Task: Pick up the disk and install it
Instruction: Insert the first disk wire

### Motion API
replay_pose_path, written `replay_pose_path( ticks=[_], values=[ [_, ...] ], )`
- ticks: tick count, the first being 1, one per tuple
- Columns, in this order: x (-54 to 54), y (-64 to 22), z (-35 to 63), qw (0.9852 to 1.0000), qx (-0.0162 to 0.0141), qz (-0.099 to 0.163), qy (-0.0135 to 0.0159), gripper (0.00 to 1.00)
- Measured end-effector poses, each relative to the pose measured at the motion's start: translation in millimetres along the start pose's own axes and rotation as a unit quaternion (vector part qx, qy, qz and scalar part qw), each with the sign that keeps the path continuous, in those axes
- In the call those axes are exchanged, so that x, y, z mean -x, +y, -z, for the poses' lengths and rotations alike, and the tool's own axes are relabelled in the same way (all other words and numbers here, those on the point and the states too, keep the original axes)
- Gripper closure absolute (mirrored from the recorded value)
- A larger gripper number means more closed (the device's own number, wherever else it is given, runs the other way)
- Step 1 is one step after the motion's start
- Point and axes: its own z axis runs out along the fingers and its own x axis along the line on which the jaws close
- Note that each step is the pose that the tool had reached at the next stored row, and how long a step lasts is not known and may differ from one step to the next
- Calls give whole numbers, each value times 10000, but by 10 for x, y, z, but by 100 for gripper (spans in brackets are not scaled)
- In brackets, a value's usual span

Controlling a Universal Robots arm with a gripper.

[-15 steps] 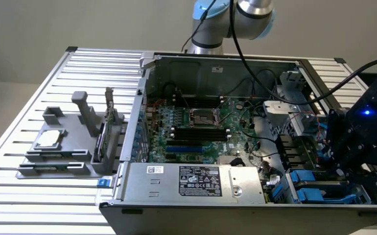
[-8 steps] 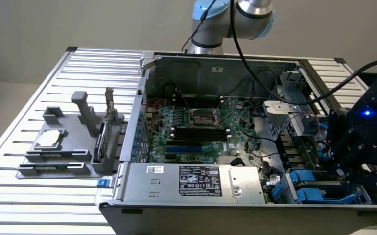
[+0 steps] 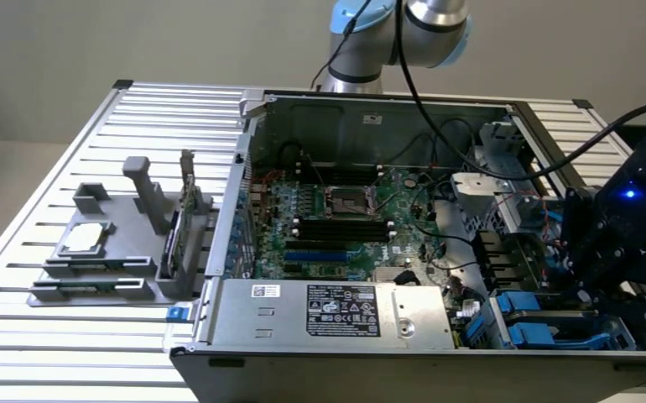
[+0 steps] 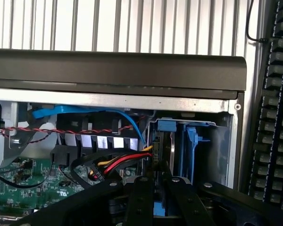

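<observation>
Currently, we see the gripper lowered into the drive-bay corner of the open computer case.

From the wrist view we note two black fingers standing narrow and close together, with a strip of blue plastic visible between them; we read this as the fingers closed on the disk, gripped by its blue carrier rail. The disk stands on edge inside the bay, just beside a second blue carrier and the case wall. Red, yellow and black cables run up to the bay beside the fingers. In the exterior view the gripper hangs over the blue drive carriers at the exterior view's right, near the silver power supply. A grey parts holder sits on the slatted table, well apart at the exterior view's left.
</observation>
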Motion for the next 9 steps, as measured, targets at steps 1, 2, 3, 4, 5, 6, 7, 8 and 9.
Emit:
replay_pose_path(
  ticks=[1,2,3,4,5,6,7,8,9],
  values=[
    [0,1,0,10000,0,-6,0,83],
    [0,2,-1,10000,1,-12,-1,83],
    [0,3,-2,10000,2,-20,-2,83],
    [0,3,-2,10000,2,-28,-3,83],
    [0,4,-3,10000,3,-38,-3,83],
    [0,4,-4,10000,3,-46,-4,83],
    [1,4,-6,10000,4,-55,-5,83],
    [1,4,-7,10000,5,-64,-5,83],
    [1,4,-9,10000,5,-73,-6,83]
  ],
)
